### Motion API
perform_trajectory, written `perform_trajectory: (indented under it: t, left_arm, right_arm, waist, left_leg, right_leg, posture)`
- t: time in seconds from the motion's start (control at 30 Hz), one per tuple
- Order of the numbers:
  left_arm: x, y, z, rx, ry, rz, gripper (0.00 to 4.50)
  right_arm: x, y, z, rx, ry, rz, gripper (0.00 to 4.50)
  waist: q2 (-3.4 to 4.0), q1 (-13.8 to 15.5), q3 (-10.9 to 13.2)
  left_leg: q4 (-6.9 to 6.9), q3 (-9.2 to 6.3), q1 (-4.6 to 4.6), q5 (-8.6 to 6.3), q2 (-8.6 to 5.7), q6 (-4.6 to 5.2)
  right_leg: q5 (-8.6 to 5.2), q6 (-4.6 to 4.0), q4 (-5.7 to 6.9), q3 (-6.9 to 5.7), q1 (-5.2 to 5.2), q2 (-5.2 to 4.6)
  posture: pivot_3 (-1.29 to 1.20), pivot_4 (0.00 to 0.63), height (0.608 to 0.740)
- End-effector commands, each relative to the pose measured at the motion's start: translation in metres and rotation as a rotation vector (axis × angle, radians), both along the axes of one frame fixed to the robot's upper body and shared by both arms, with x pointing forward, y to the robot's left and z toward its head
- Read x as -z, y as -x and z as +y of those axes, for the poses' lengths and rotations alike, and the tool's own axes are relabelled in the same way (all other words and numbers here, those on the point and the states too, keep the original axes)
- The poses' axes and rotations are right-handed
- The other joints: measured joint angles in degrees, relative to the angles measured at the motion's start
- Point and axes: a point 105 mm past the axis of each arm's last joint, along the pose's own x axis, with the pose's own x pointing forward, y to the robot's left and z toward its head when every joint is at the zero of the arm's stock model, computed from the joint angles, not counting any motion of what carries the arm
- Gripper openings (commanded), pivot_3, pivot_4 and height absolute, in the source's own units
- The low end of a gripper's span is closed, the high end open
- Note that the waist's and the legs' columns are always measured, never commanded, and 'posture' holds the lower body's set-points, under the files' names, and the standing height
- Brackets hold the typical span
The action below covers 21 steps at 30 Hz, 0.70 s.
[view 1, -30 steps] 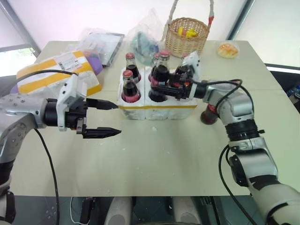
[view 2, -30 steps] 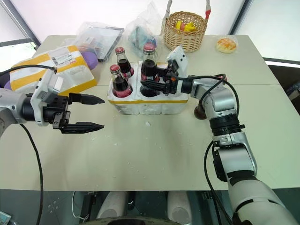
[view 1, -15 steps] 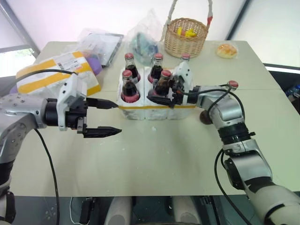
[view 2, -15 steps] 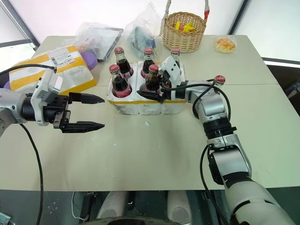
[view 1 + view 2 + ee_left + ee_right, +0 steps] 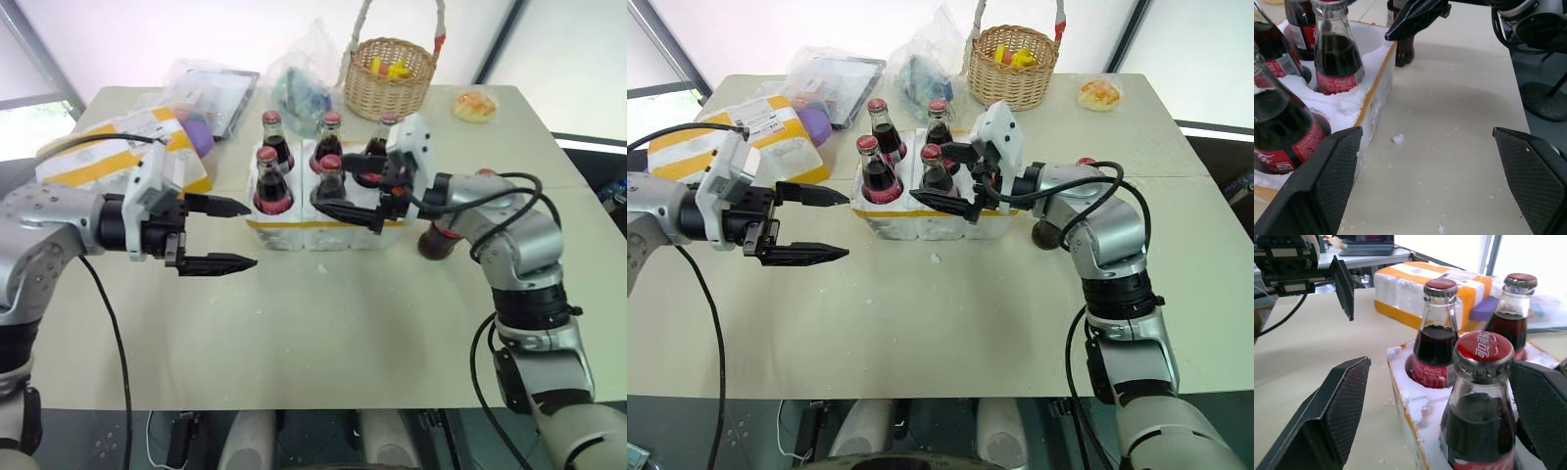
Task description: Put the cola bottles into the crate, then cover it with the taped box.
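While both grippers stand open and hold nothing, the left gripper (image 5: pixel 227 234) hovers over the table (image 5: pixel 323 323), its fingers pointing toward the near left side of the crate (image 5: pixel 294 231). Just beyond, the fingers of the right gripper (image 5: pixel 351 196) spread around the front middle cola bottle (image 5: pixel 331 178) without pressing it. Five bottles stand in the crate's wells; a sixth bottle (image 5: pixel 438 238) stands on the table behind the right forearm. Farther off, behind the left fingers, lies the taped box (image 5: pixel 118 147), and a wicker basket (image 5: pixel 394 76) stands at the far edge.
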Motion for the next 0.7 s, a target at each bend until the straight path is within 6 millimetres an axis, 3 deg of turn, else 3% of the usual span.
perform_trajectory:
  t: [0.03, 0.13, 0.27, 0.4, 0.6, 0.7]
  left_arm:
    - [-0.007, -0.001, -0.004, 0.031, -0.004, -0.044, 4.5]
    - [-0.006, -0.003, -0.006, 0.045, -0.001, -0.042, 4.5]
    - [-0.006, -0.006, -0.008, 0.06, 0.002, -0.041, 4.5]
    - [-0.006, -0.008, -0.01, 0.074, 0.003, -0.038, 4.5]
    - [-0.007, -0.01, -0.011, 0.094, 0.003, -0.033, 4.5]
    - [-0.008, -0.011, -0.011, 0.1, 0.001, -0.034, 4.5]
  right_arm:
    - [-0.031, 0.012, -0.008, 0.024, -0.059, -0.089, 4.44]
    - [-0.045, 0.02, -0.017, 0.057, -0.092, -0.096, 4.44]
    - [-0.046, 0.04, -0.035, 0.074, -0.083, -0.064, 4.44]
    - [-0.033, 0.066, -0.054, 0.09, -0.064, 0.008, 4.44]
    - [0.005, 0.099, -0.072, 0.141, -0.019, 0.169, 4.44]
    - [0.019, 0.105, -0.083, 0.226, 0.001, 0.206, 4.44]
  waist:
    - [0.0, 0.0, 0.0]
    - [0.0, 0.1, 0.0]
    - [-0.02, 0.3, 0.0]
    - [-0.02, 0.4, 0.0]
    - [-0.03, 0.3, 0.0]
    - [-0.03, 0.2, 0.0]
  left_leg:
    - [0.0, 0.0, 0.0, 0.0, 0.0, 0.0]
    - [0.0, -0.01, 0.0, 0.0, 0.0, 0.0]
    - [0.0, 0.0, -0.01, 0.0, 0.0, 0.0]
    - [0.0, -0.01, -0.03, -0.01, 0.0, 0.02]
    - [0.02, 0.0, 0.01, -0.01, 0.03, 0.02]
    - [0.07, 0.01, 0.0, -0.01, 0.03, 0.02]
  right_leg:
    - [0.0, 0.0, 0.0, 0.0, 0.0, 0.0]
    - [0.0, 0.0, 0.0, 0.0, 0.0, 0.0]
    - [0.0, 0.0, -0.01, 0.0, 0.0, 0.0]
    - [-0.01, -0.01, -0.07, 0.0, 0.06, -0.01]
    - [-0.02, -0.03, -0.05, 0.0, 0.07, -0.01]
    - [-0.04, -0.07, -0.07, 0.01, 0.08, -0.01]
  posture:
    - [0.0, 0.15, 0.737]
    - [0.0, 0.15, 0.737]
    - [0.0, 0.15, 0.737]
    - [0.0, 0.15, 0.737]
    - [0.0, 0.15, 0.737]
    - [0.0, 0.15, 0.737]
